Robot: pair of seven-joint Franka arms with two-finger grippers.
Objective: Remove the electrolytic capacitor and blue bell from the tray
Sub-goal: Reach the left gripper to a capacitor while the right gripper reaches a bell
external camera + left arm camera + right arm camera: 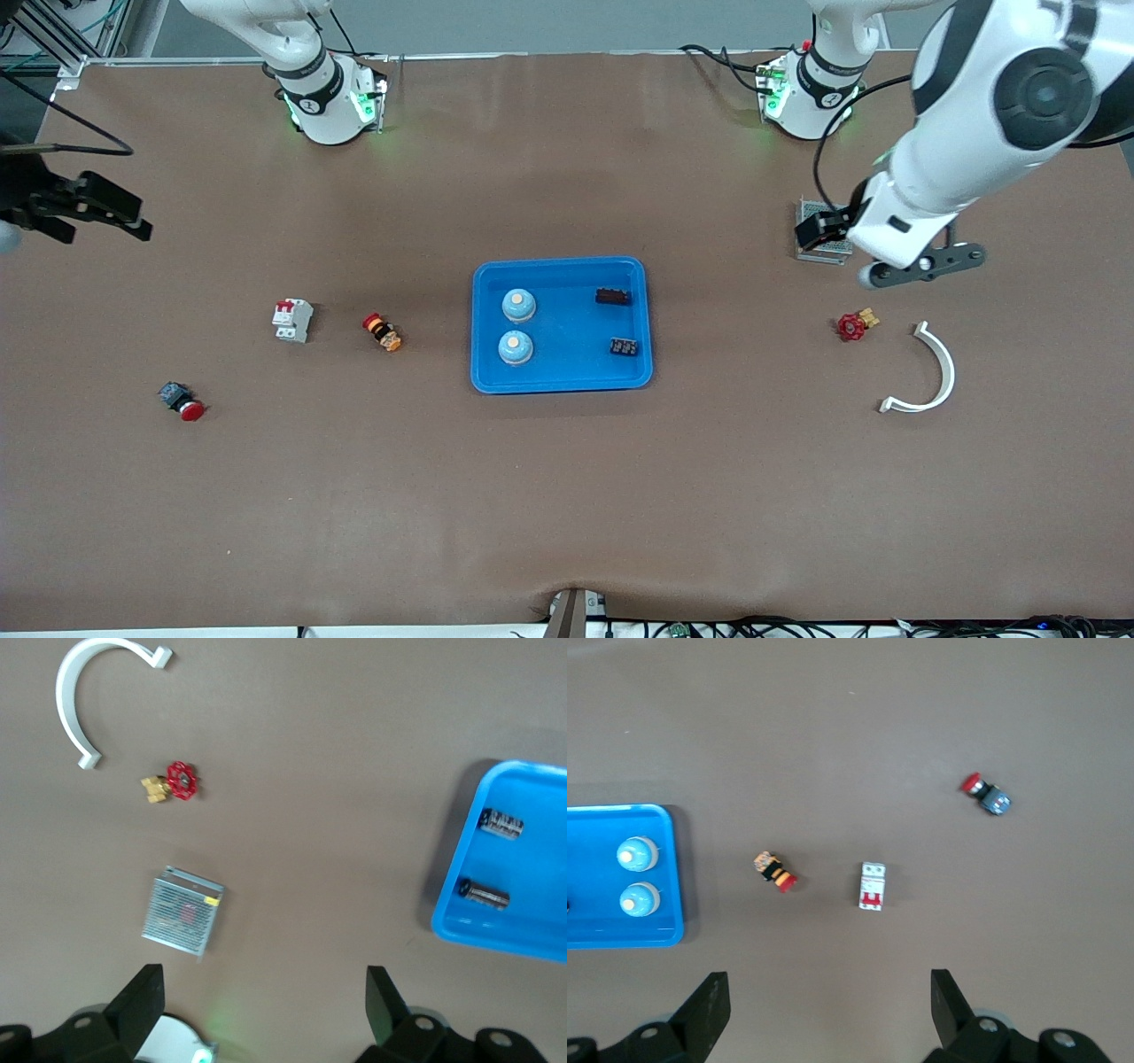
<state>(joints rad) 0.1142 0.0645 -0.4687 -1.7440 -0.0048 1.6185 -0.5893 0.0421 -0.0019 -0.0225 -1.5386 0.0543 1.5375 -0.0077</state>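
Observation:
A blue tray point(563, 383) lies mid-table. In it are two light-blue bells point(518, 305) point(515, 347) toward the right arm's end and two black capacitors point(613, 296) point(624, 346) toward the left arm's end. The right wrist view shows the bells point(636, 853) in the tray point(620, 939). The left wrist view shows the capacitors point(501, 823) in the tray point(461, 895). My left gripper point(926, 264) point(264, 1001) hangs open and empty over bare table beside a metal box. My right gripper point(133, 217) point(828, 1001) hangs open and empty over the table's right-arm end.
Toward the right arm's end lie a white circuit breaker point(292, 320), an orange-black switch point(383, 332) and a red push button point(182, 400). Toward the left arm's end lie a red valve point(853, 326), a white curved bracket point(939, 372) and a metal box point(819, 248).

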